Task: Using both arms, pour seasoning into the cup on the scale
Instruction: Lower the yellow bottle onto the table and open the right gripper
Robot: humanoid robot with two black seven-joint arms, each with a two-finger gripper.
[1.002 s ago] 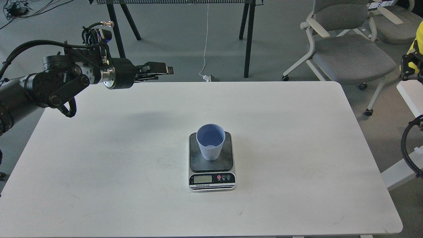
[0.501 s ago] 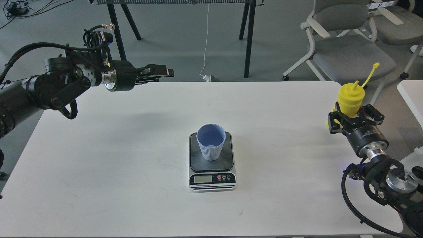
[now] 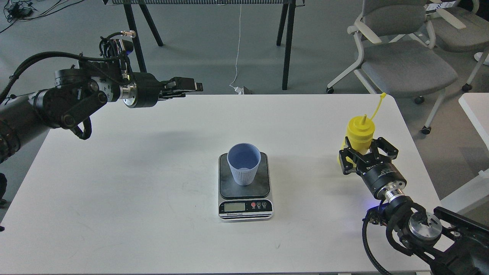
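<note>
The light blue ribbed cup (image 3: 243, 168) stands upright on the dark platform of the scale (image 3: 245, 208) at the table's middle. My right gripper (image 3: 365, 151) is shut on the yellow seasoning bottle (image 3: 360, 133) and holds it upright over the table's right side, well right of the cup; its cap strap (image 3: 377, 102) sticks up to the right. My left gripper (image 3: 187, 86) hovers over the table's far left edge, pointing right, with its fingers close together and nothing in them.
The white table (image 3: 153, 172) carries the scale and cup. Grey office chairs (image 3: 401, 57) stand behind the table at the right. Black stand legs (image 3: 286, 46) and a white cable (image 3: 237, 49) are behind the far edge. Another white surface (image 3: 475, 110) lies at the right.
My right arm has come in from the right with the yellow bottle, moving left and nearer over the table. My left gripper has shifted slightly right.
</note>
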